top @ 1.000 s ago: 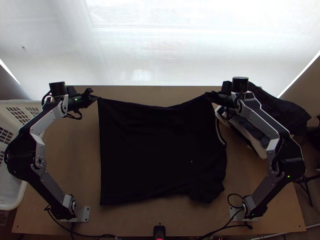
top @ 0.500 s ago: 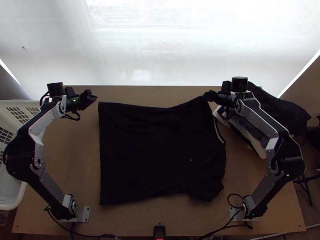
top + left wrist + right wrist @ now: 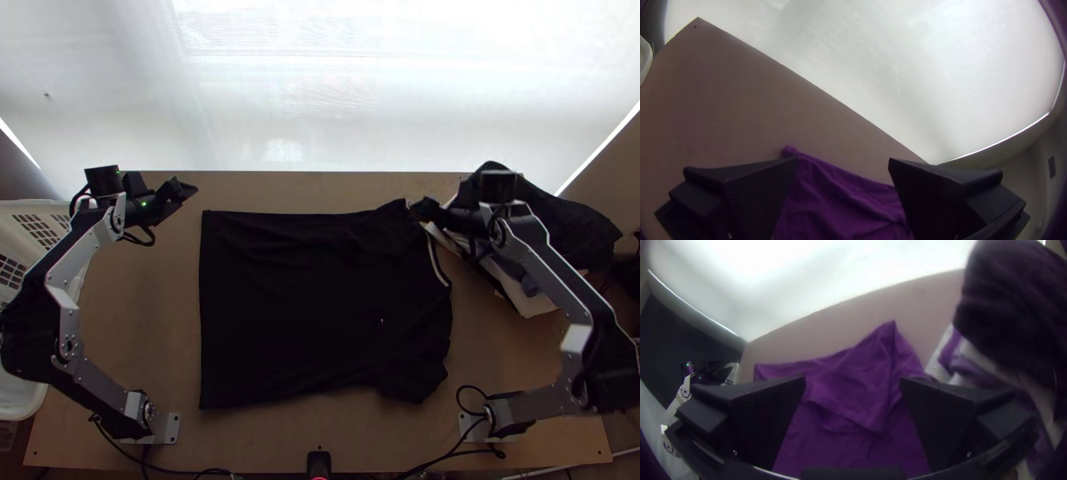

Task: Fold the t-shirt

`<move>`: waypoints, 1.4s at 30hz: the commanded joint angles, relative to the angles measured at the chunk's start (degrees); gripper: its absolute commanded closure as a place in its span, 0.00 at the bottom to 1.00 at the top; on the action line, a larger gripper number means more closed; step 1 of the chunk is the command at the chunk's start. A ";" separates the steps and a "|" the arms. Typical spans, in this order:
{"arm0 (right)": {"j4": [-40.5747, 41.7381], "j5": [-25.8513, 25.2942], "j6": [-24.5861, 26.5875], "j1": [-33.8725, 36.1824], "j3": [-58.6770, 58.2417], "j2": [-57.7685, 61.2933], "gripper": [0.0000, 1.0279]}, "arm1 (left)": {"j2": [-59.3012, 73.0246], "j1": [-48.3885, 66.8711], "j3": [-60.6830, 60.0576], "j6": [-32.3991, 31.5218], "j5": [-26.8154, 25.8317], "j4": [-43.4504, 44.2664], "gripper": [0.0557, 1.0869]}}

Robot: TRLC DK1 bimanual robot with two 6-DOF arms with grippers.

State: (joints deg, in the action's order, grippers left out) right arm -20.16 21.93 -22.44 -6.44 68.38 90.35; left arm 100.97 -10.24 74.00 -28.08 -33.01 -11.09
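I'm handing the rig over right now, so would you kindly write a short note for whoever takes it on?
Left gripper: open, holding nothing, off the shirt's far left corner.
Right gripper: open, over the shirt's far right corner.
T-shirt: on the table, mostly spread, rumpled towards the right.
Done: shirt laid out; I can't tell whether any fold is already in it.
Left: probably smooth the rumpled part, then finish folding.

Beyond the wooden table, a white backdrop (brightly lit, faintly streaked) spans the view.
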 commanded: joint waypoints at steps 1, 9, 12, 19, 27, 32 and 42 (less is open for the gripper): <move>-6.03 -0.05 -3.93 2.48 -16.61 -16.69 0.04 | -6.57 0.57 -4.91 6.19 0.06 -7.45 0.04; -18.25 -0.05 -6.13 8.19 -31.82 -28.12 0.05 | -14.57 0.92 -11.33 6.54 1.55 -10.18 0.04; -20.62 -0.05 -5.95 6.96 -33.22 -29.00 0.07 | -16.68 2.15 -10.19 5.93 2.60 -11.93 0.04; -22.46 0.04 -3.76 4.94 -35.24 -31.99 0.07 | -18.00 2.77 -7.99 5.84 3.66 -14.04 0.04; -25.98 -0.05 -5.86 6.79 -38.85 -38.67 0.07 | -18.79 3.65 -8.43 5.84 5.24 -15.71 0.04; -28.35 0.92 -5.78 6.88 -40.43 -39.37 0.14 | -19.32 4.44 -9.48 5.40 6.12 -15.71 0.04; -29.41 1.36 -5.51 2.22 -41.22 -39.11 0.15 | -20.99 4.79 -9.05 5.14 6.91 -16.77 0.04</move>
State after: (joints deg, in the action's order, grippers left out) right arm -48.56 23.18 -28.03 -1.80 27.90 51.55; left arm 80.97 -5.65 64.90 -22.92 -26.65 -26.96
